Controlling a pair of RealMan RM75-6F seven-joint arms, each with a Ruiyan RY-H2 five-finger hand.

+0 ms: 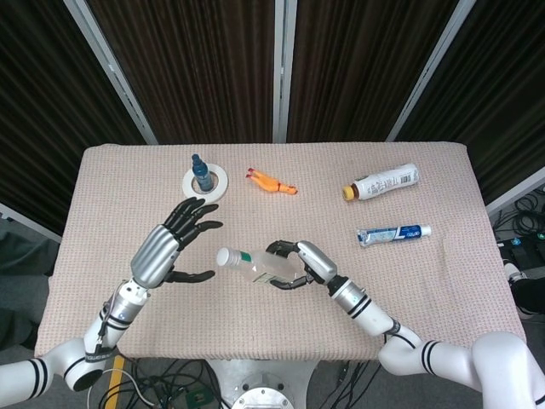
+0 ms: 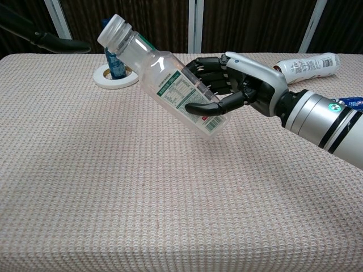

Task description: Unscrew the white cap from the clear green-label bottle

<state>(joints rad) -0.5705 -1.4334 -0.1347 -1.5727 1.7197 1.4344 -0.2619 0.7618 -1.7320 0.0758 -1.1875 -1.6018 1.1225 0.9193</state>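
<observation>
My right hand (image 1: 300, 264) (image 2: 235, 85) grips the clear green-label bottle (image 1: 255, 267) (image 2: 164, 79) around its lower body and holds it above the table, tilted. Its white cap (image 1: 225, 256) (image 2: 112, 29) points up and to the left. My left hand (image 1: 170, 246) hovers left of the cap with its fingers spread and holds nothing. Its thumb tip (image 2: 68, 46) lies a short gap away from the cap. In the chest view only that dark thumb shows at the top left.
A small blue bottle (image 1: 201, 173) stands in a white tape ring (image 1: 207, 181) at the back left. An orange toy (image 1: 271, 183) lies behind centre. A white bottle (image 1: 381, 182) and a toothpaste tube (image 1: 393, 234) lie to the right.
</observation>
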